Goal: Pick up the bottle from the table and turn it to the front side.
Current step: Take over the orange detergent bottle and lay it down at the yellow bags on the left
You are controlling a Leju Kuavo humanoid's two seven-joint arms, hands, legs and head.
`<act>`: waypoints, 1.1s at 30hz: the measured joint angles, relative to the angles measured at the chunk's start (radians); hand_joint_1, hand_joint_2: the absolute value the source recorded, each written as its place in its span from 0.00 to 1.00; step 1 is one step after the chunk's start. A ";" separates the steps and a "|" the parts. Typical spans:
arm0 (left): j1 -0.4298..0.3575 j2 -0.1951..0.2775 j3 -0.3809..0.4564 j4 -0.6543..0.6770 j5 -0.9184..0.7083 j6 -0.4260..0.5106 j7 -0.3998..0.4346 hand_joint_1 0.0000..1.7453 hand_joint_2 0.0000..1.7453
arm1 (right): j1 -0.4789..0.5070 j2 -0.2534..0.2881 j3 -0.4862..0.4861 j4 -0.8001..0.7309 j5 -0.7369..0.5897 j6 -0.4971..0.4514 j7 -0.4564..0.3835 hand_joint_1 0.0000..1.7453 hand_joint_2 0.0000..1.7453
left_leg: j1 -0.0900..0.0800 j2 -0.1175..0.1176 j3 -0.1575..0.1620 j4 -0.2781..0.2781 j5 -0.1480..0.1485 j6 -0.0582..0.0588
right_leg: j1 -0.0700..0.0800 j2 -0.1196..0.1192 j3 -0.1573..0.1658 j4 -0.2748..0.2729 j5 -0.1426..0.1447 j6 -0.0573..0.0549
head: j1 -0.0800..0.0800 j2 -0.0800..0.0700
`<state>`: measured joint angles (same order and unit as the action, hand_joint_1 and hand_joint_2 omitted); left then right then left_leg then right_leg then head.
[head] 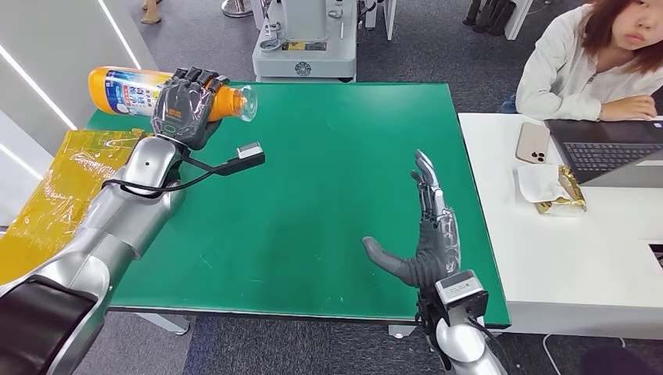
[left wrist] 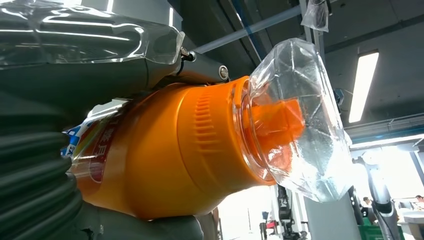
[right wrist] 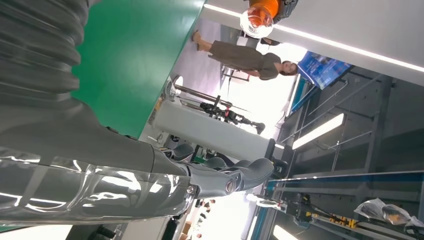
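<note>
An orange bottle [head: 129, 89] with a blue-and-white label and a clear cap lies sideways in the air above the far left corner of the green table [head: 313, 195]. My left hand [head: 184, 105] grips it around the middle, fingers wrapped over the top. Up close in the left wrist view, the bottle [left wrist: 175, 150] shows its orange shoulder and clear faceted cap [left wrist: 300, 125]. My right hand [head: 426, 234] hovers over the table's near right part, fingers straight and thumb out, holding nothing. The right wrist view shows those fingers [right wrist: 220, 177] extended, with the bottle's cap [right wrist: 257, 17] far off.
A yellow plastic-wrapped bin [head: 47, 195] sits left of the table. A white desk [head: 563, 258] on the right carries a phone [head: 533, 143], a laptop [head: 610, 152] and a wrapped snack [head: 559, 191]; a person sits behind it. A grey machine [head: 305, 39] stands beyond the table's far edge.
</note>
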<state>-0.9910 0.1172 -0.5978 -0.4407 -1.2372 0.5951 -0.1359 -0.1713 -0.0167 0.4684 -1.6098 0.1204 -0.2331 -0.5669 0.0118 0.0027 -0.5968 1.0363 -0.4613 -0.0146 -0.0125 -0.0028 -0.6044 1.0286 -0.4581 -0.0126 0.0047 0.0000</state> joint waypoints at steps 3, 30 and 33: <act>-0.003 0.009 0.000 0.001 -0.018 -0.001 0.019 1.00 1.00 | 0.003 -0.008 -0.007 0.000 -0.001 -0.001 0.000 0.00 1.00 | 0.000 0.000 0.000 0.000 0.000 0.000 | 0.000 0.000 0.000 0.000 0.000 0.000 | 0.000 0.000; 0.070 0.178 0.001 0.016 -0.069 -0.001 -0.004 1.00 1.00 | 0.133 -0.048 -0.078 -0.040 0.013 -0.029 -0.032 0.00 1.00 | 0.000 0.000 0.000 -0.001 0.000 0.000 | 0.000 0.001 0.000 0.000 0.000 0.000 | 0.000 0.000; 0.074 0.183 0.001 0.016 -0.069 -0.001 -0.005 1.00 1.00 | 0.137 -0.049 -0.079 -0.042 0.015 -0.029 -0.032 0.00 1.00 | 0.000 0.001 0.000 -0.001 0.000 0.000 | 0.000 0.001 0.000 0.000 0.000 0.000 | 0.000 0.000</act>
<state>-0.9170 0.3000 -0.5966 -0.4250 -1.3058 0.5943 -0.1411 -0.0346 -0.0661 0.3892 -1.6522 0.1357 -0.2617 -0.5985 0.0121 0.0033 -0.5967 1.0357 -0.4613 -0.0146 -0.0123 -0.0020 -0.6045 1.0287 -0.4582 -0.0126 0.0048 0.0000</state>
